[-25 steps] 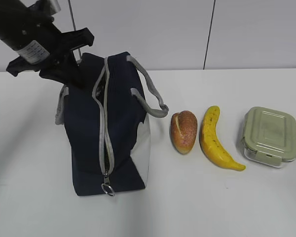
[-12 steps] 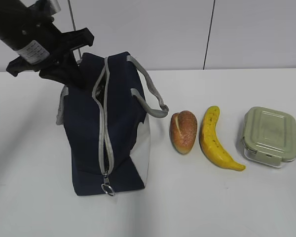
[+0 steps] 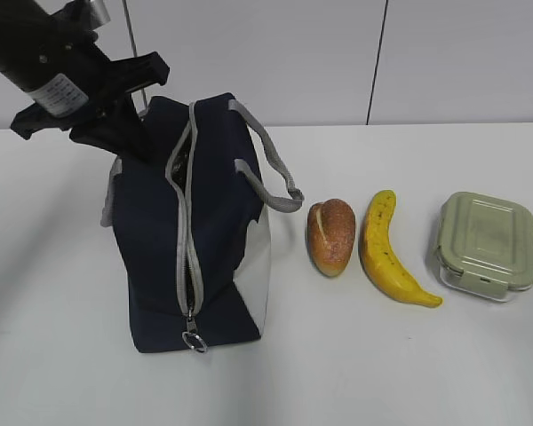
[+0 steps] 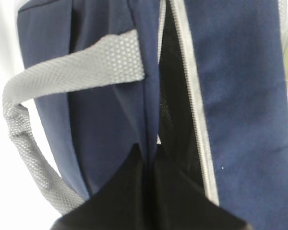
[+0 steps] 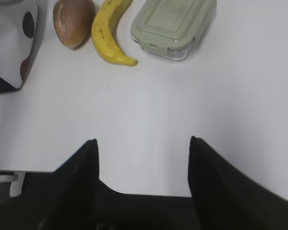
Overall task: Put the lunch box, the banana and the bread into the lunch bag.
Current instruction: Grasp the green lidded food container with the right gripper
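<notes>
We see navy-blue fabric lunch bag [image 3: 191,240] upright, grey zipper part-open; left hand [image 4: 149,155] clenched on its top edge; right hand [image 5: 141,143] released.

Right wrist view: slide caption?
Open right end effector hovers over bare table; bread, banana, lunch box beyond.

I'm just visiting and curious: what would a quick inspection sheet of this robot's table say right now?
Surface: white table, bare around the items.
Job's things: lunch bag upright, zipper partly open; bread, banana and lunch box lie in a row to its right, lid on.
Clutter: nothing seen.
Grippers: left gripper shut on the lunch bag's top edge; right gripper open above bare table.
Cables: nothing seen.
Surroundings: pale wall panels.
</notes>
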`<state>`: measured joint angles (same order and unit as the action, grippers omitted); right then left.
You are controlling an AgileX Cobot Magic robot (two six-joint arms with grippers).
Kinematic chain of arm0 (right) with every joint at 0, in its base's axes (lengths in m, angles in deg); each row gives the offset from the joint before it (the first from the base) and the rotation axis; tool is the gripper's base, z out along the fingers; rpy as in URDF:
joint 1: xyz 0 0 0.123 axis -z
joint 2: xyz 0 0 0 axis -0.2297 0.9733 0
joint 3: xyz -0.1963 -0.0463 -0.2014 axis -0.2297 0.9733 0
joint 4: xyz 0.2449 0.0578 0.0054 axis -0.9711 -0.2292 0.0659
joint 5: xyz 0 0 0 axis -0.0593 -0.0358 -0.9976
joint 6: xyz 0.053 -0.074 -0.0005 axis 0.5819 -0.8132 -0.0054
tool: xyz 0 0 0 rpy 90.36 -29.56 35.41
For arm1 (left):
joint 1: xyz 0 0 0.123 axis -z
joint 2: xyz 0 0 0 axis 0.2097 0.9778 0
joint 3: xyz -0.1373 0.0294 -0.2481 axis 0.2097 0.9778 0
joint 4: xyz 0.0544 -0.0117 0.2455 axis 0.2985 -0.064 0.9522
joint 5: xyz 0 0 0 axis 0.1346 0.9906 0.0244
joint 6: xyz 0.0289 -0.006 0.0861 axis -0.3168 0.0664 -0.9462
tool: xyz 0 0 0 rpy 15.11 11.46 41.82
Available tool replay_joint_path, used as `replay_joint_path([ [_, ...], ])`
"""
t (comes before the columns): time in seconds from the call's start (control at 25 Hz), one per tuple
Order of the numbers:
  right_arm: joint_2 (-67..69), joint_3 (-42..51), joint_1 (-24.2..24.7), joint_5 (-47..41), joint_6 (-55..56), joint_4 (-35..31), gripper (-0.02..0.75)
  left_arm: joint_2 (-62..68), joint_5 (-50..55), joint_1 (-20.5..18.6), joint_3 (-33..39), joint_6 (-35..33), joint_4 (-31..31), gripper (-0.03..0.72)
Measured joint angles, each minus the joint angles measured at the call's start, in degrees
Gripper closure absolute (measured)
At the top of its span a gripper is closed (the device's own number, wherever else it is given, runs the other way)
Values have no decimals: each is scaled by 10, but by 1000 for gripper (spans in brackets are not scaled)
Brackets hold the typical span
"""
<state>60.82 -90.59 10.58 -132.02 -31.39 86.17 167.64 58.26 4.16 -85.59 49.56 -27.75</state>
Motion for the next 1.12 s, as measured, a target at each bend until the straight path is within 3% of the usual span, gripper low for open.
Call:
replay_joint_path([
  [0.44,331,-2,0,201,-102,-97,301,0,0,0,0,0,2,691],
  [0.72,487,-19,6,311,-134,-117,301,0,1,0,0,0,2,691],
  [0.88,550,-34,51,335,-172,-145,301,0,2,0,0,0,2,691],
  [1.12,624,-58,127,342,-317,-297,301,0,2,0,0,0,2,691],
])
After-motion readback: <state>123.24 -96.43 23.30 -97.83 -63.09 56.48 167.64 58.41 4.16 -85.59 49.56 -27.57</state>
